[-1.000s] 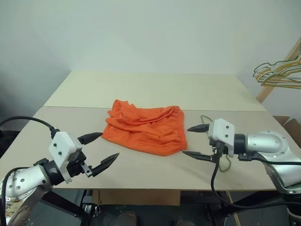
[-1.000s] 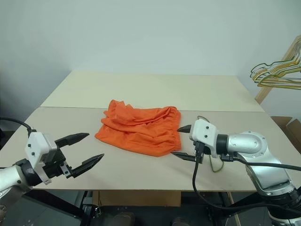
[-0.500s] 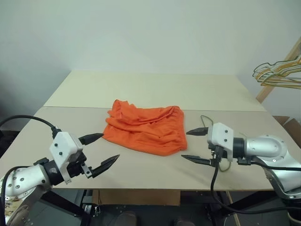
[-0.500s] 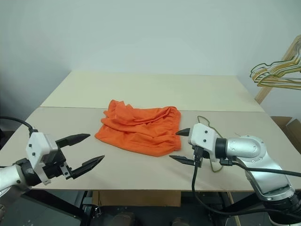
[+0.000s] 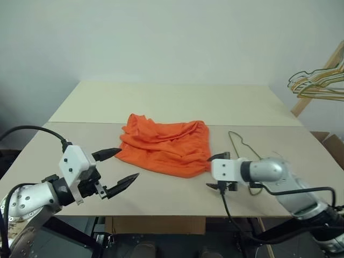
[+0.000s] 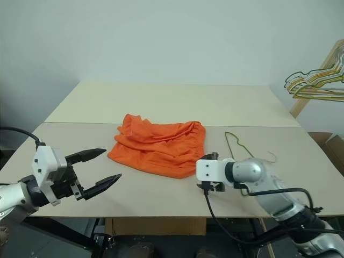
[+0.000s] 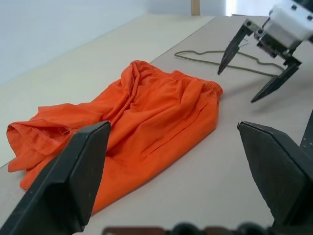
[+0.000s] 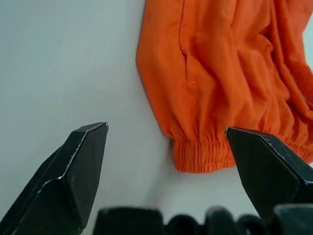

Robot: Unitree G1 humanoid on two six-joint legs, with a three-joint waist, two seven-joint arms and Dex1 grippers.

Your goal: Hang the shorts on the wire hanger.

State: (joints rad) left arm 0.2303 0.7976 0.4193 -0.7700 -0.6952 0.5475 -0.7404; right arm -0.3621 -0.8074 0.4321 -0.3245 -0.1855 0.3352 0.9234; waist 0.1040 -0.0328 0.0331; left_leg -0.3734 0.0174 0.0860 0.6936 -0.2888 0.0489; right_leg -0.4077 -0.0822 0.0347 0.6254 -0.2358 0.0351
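Note:
The orange shorts (image 5: 164, 148) lie crumpled in the middle of the table, their elastic waistband on the right. Right of them the thin wire hanger (image 5: 240, 142) lies flat, its hook towards the right. My right gripper (image 7: 236, 86) is open and angled down, just off the near right waistband corner (image 8: 195, 157), which shows between its fingers in the right wrist view. It holds nothing and stands between the shorts and the hanger. At the front left my left gripper (image 5: 128, 164) hovers open and empty, a short way from the shorts' left edge.
The pale table (image 5: 161, 102) has a seam running across it behind the shorts. A bunch of gold and green hangers (image 5: 317, 83) hangs on a wooden rack at the far right. A cardboard box (image 5: 336, 145) sits beyond the table's right edge.
My right gripper has sunk and swung left toward the shorts' near right corner while its wrist rolled, uncovering the hanger behind it. The left gripper has stayed put.

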